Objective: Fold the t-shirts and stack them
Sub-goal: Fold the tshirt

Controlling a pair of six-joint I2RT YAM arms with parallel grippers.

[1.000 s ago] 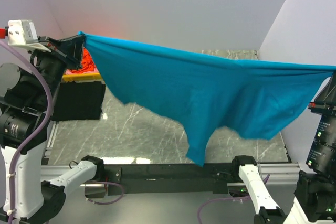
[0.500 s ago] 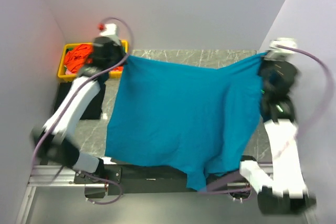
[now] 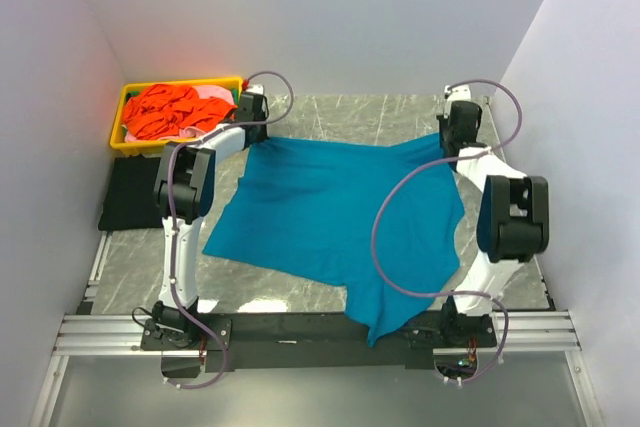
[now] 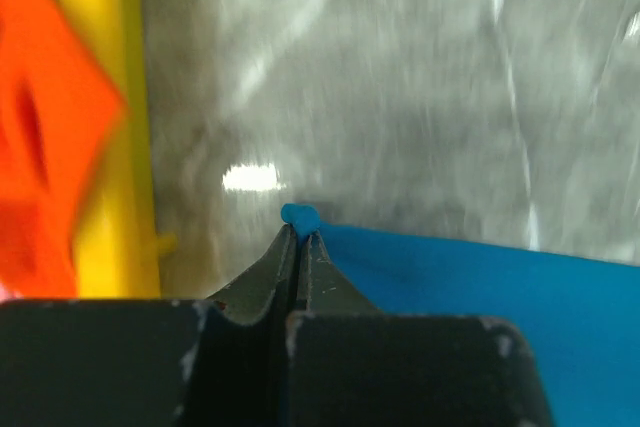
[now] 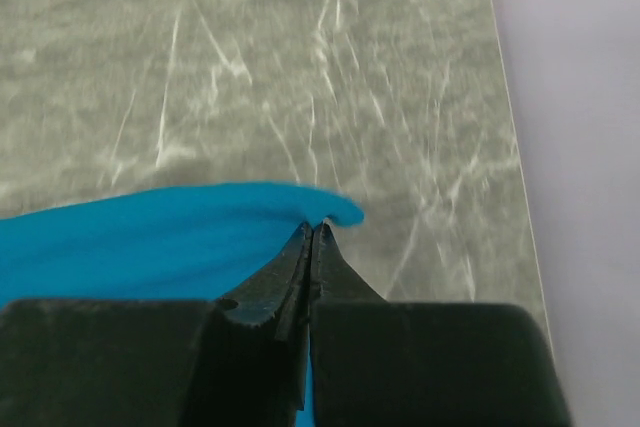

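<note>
One big teal-blue cloth t-shirt (image 3: 340, 212) lying spread out
Left gripper (image 4: 300, 233) and right gripper (image 5: 312, 231) are each pinching a corner tight; one yellow plastic tray (image 3: 180, 81) is holding crumpled orange-red shirts (image 3: 165, 112) and a pink shirt (image 3: 212, 93).

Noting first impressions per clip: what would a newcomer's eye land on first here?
A large teal t-shirt spreads across the middle of the marble table, its two far corners pinched in the shut left fingers and right fingers. At far left, a yellow tray brims with orange-red shirts.
</note>
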